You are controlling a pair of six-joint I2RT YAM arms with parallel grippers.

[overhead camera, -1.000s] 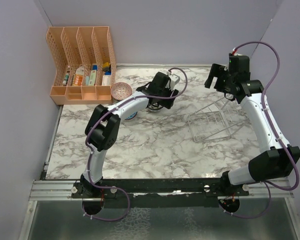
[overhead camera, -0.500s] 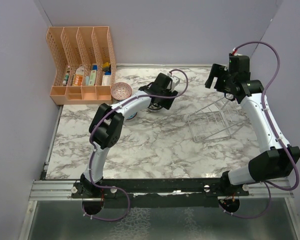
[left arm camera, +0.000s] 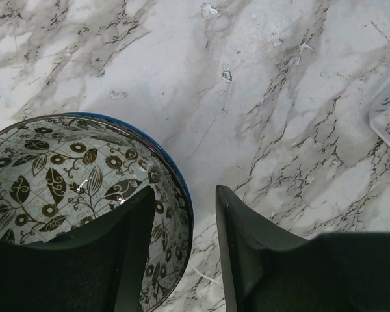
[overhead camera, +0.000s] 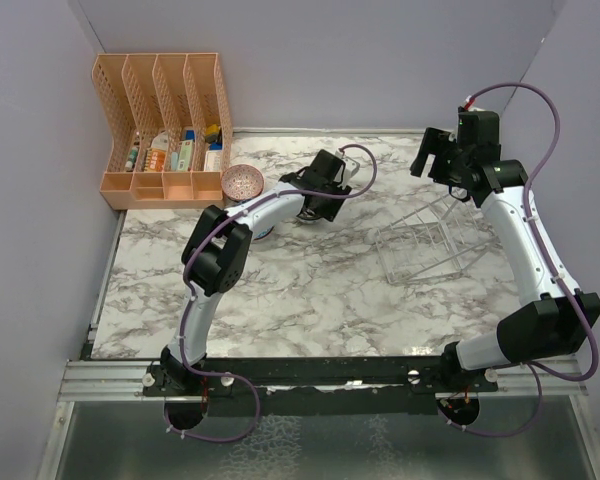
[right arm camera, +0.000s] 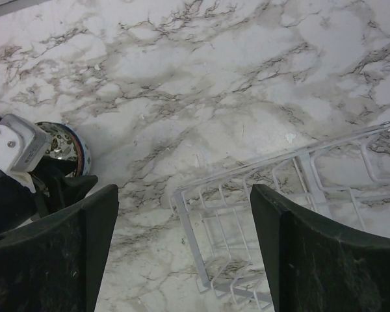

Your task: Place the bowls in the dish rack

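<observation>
You are looking down the left wrist camera at a small shallow bowl (left arm camera: 71,175) sitting on the marble table (overhead camera: 310,300). Its inside is grey-white with black leaves and flowers, and its outer edge is blue. The left gripper (left arm camera: 185,195) is straddling the bowl's right rim. One of its fingers (left arm camera: 133,247) is standing inside the bowl and the other outside. They are partly spread, with bare table showing between the outer finger and the rim, so nothing is being pinched yet.

The glossy inside is catching reflections, so you are probably dealing with glazed, rigid ware that is slippery and chips easily. The rim is the only real place to take hold. Seat the fingers deep over it, because a bowl held at one edge is likely to swing or slip.

The dish rack (overhead camera: 425,245), a pale see-through wire frame, is lying well to the right of this bowl, and no bowl is showing in it. It looks light and may slide when pushed.

The right gripper (right arm camera: 185,188) is hanging beyond the rack's far side with its fingers spread wide, holding nothing.

A pink bowl (overhead camera: 243,181) is sitting beside the orange organizer (overhead camera: 165,110). A blue-rimmed bowl (overhead camera: 263,232) is peeking out from under the left forearm.
</observation>
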